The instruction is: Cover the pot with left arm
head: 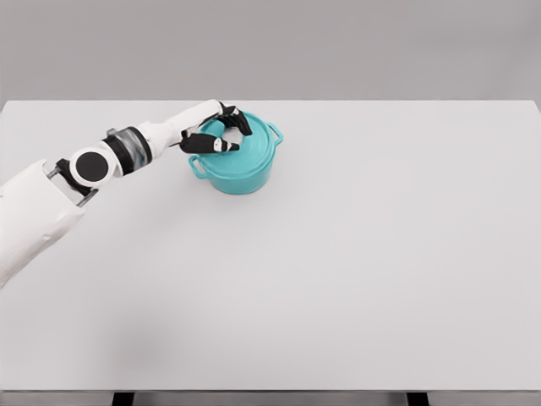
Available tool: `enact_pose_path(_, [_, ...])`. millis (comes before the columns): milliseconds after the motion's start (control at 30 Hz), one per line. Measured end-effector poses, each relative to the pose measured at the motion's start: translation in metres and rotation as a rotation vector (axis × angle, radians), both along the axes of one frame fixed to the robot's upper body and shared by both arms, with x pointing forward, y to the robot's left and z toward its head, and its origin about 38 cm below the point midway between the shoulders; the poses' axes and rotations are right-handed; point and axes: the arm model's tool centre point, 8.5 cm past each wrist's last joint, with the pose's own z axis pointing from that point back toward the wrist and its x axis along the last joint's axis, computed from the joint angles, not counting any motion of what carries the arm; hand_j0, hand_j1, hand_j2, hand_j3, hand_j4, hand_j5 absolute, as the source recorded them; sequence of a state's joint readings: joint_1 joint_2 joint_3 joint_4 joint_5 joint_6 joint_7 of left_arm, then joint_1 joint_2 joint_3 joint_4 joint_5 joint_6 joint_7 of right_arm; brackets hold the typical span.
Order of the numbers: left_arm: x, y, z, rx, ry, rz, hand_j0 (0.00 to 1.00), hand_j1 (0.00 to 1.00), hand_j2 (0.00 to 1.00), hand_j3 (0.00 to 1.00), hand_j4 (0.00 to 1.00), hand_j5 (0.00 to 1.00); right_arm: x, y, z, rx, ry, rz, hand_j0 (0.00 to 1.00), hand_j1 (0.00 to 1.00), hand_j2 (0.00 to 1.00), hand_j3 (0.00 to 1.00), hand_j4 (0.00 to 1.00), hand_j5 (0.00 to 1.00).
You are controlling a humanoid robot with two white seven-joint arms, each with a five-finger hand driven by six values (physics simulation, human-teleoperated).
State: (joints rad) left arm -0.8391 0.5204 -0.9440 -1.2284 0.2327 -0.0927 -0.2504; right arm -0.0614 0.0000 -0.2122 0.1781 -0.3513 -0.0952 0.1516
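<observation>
A teal pot (239, 162) with its lid (245, 138) on stands on the white surface (355, 254), toward the far left. The left hand (217, 134) reaches in from the left over the lid, its dark fingers (207, 145) curled around the middle of the lid; whether they actually grip anything cannot be told.

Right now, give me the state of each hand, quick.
Left hand: over the teal pot, fingers curled around the lid's knob area; an actual grip cannot be told.
Right hand: not in view.
</observation>
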Motion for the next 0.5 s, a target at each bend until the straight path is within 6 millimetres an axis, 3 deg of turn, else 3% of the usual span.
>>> enact_pose_path(500, [0.0012, -0.0007, 0.0014, 0.001, -0.002, -0.001, 0.50, 0.50, 0.50, 0.50, 0.50, 0.50, 0.0010, 0.0000, 0.0000, 0.000, -0.002, 0.000, 1.00, 1.00, 1.00, 1.00, 1.00, 1.00])
